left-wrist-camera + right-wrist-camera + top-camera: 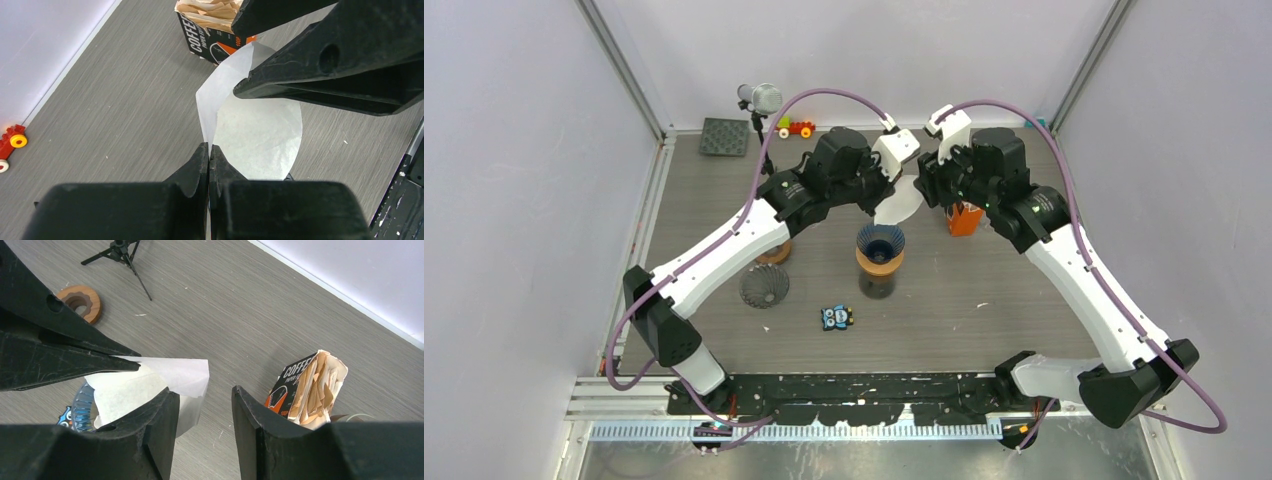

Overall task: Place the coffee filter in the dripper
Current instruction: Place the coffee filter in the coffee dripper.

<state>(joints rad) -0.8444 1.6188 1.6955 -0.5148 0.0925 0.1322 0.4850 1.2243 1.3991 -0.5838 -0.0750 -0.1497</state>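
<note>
My left gripper [209, 150] is shut on the edge of a white paper coffee filter [260, 130], which hangs in the air. In the top view the filter [902, 200] sits just above and behind the blue ribbed dripper [880, 243], which stands on a dark carafe. My right gripper [205, 400] is open. A corner of the filter [170, 375] lies against its left finger and reaches a little into the gap. From above, the right gripper [924, 190] faces the left gripper [886, 203] across the filter. The dripper's rim [82, 410] shows below the paper.
An orange and black box of filters [964, 218] stands right of the dripper. A second dark dripper [764, 286] and a wooden ring [774, 253] lie to the left. An owl toy [836, 318] lies in front. A microphone tripod [759, 100], toy car [796, 128] and black mat [724, 137] are at the back.
</note>
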